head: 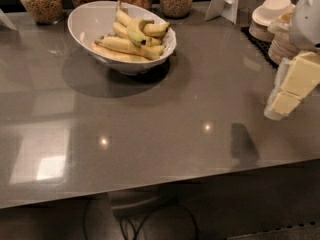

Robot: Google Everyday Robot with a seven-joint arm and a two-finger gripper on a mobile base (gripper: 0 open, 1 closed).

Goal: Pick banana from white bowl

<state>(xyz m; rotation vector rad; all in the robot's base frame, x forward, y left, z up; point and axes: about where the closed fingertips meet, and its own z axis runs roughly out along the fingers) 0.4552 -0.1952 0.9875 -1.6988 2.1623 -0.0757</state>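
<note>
Glossy white ceramic bowl [82,21] on grey tabletop [150,124], we count roughly six bananas inside, one short greenish curved banana [135,31] topmost, four glass jars [40,1] behind, one cream gripper [287,96] far right, well apart, empty, whether open or closed we cannot tell

The short, greenish, curved banana [134,31] lies atop the paler bananas [117,44] in the glossy white bowl [87,21], which stands upright near the worktop's [165,134] far edge, left of centre. My gripper [292,89] hangs at the right edge.
</note>
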